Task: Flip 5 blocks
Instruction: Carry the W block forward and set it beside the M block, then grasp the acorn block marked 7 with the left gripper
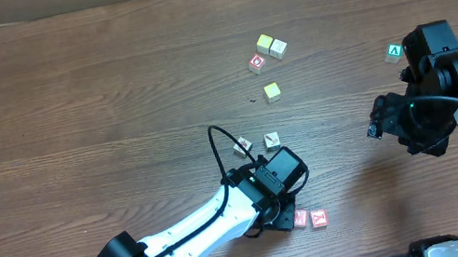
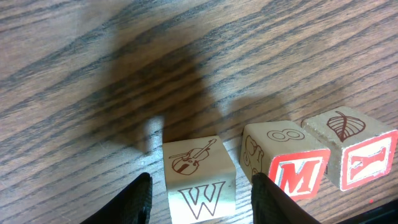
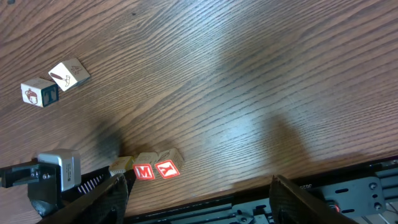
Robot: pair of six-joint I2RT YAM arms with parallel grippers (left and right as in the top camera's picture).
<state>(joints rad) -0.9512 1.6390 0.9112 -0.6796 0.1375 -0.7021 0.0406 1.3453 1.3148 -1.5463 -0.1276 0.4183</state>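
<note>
Between the jaws of the left gripper, the first block shows a dark "W" on its near face. The second block, just right of that gripper, bears a red "M" and an "8" on top. The red letter on the third block beyond it is unclear, and far to the gripper's right a green cube carries a white "A".

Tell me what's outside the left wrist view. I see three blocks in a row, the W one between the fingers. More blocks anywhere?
Observer: Several more, apart from those: a pale block and a second block beside it, and four others higher up in the overhead view.
Operator: Right gripper in the way?
Observer: No, it hangs off to the side, open and empty.
Operator: Anything else?
Observer: A green cube marked A lies far right, away from the blocks.
</note>
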